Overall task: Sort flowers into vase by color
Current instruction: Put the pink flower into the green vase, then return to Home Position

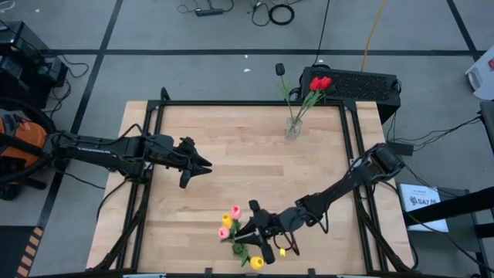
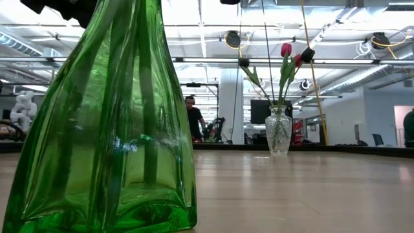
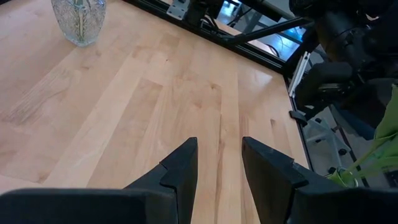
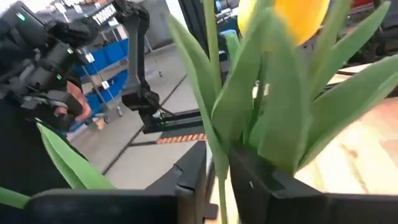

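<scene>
Vase, green: green vase (image 2: 107, 123) fills the low view; yellow and pink flowers (image 1: 235, 228) stand in it at the table's near edge.
Right gripper: right gripper (image 1: 258, 232) at the green vase, fingers (image 4: 186, 180) narrowly parted around a thin stem, stem upright between them, yellow head above; grip looks loosening, likely a release.
Left gripper: left gripper (image 1: 202, 164) farther back from the green vase, hovering, fingers (image 3: 180, 168) apart, empty.
Clear vase: clear vase (image 1: 292, 126) far across, holding red and black tulips (image 1: 318, 83).
</scene>
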Tool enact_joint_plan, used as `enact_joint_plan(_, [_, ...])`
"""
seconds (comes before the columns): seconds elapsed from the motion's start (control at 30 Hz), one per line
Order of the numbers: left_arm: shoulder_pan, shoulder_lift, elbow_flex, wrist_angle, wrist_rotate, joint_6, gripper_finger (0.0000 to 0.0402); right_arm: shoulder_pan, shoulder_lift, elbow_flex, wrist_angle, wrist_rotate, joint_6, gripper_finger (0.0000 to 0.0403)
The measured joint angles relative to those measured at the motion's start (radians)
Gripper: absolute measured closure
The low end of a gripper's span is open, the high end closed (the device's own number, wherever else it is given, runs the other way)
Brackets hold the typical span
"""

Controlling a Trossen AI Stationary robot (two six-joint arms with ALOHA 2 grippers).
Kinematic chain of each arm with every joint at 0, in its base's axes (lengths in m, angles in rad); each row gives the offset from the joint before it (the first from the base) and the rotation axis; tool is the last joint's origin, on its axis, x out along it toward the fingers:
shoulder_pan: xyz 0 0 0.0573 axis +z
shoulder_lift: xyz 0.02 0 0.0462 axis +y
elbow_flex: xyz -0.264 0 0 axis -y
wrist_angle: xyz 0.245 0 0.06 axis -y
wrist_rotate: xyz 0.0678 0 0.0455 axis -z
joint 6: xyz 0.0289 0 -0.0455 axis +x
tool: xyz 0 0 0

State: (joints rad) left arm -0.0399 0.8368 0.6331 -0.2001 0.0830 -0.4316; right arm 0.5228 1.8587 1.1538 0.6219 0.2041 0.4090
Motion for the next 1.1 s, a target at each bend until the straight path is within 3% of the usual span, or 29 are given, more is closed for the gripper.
enact_joint_plan(0.23, [0.0,0.0,0.0,0.005,0.0,-0.003,0.0269,-0.017,-0.116,0.0,-0.279,0.0,-0.033,0.0314])
enact_joint_plan(0.63, [0.0,0.0,0.0,0.008,0.0,-0.007,0.0269,-0.031,-0.452,0.0,-0.713,0.014,-0.211,0.0312])
enact_joint_plan(0.77, [0.0,0.0,0.0,0.008,-0.017,-0.006,0.0269,-0.041,-0.544,0.0,-0.956,0.091,-0.279,0.0312])
enact_joint_plan(0.97, [0.0,0.0,0.0,0.0,-0.094,0.106,0.0269,-0.056,-0.607,0.0,-1.245,0.204,-0.167,0.0312])
enact_joint_plan(1.1, [0.0,0.0,0.0,0.001,-0.095,0.146,0.0269,-0.101,-0.606,-0.042,-1.307,0.213,-0.143,0.0312])
